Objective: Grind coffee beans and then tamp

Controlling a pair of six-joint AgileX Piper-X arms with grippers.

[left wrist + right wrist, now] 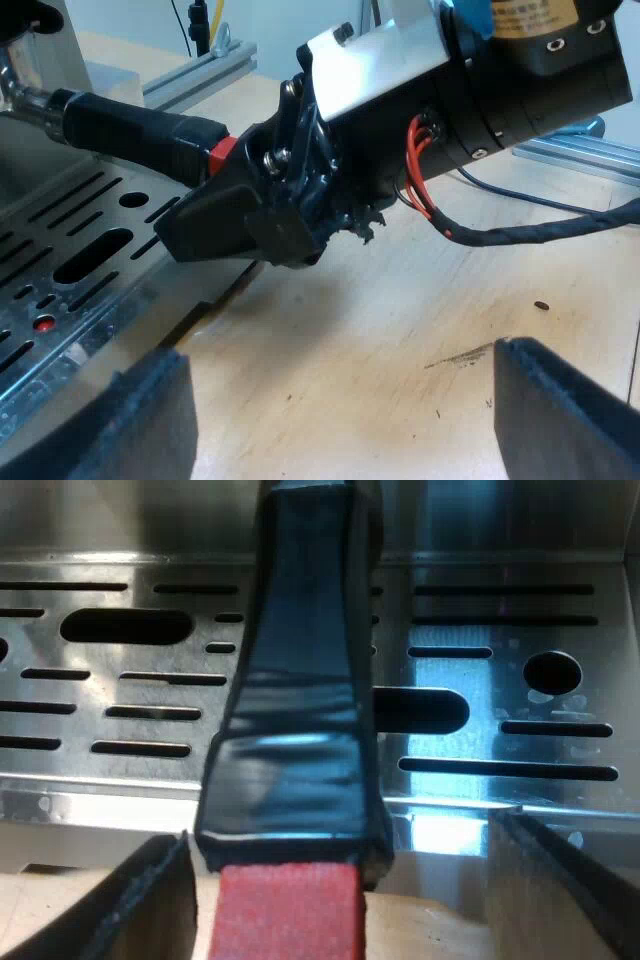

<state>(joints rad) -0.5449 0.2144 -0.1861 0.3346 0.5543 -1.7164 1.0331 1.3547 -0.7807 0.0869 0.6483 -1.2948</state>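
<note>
The handle (300, 680) of the holder juts out over the machine's slotted drip tray (500, 680), and its red end (285, 910) reaches past the tray's front lip above the wooden table (400, 330). The right claw (340, 900) straddles that end with its fingers spread. One finger (150, 900) sits just beside the handle and the other stands apart from it, so the claw is open and grips nothing.

From the left wrist, the right claw's black body blocks the way to the red end. Through one of the tray's slots a small red spot (42, 323) shows.

The left claw (340, 410) hangs wide open over bare wood near the tray's edge. Ahead of it lie a dark smear (460, 357) and a dark speck (541, 305), and a metal rail (580, 155) borders the table beyond.
</note>
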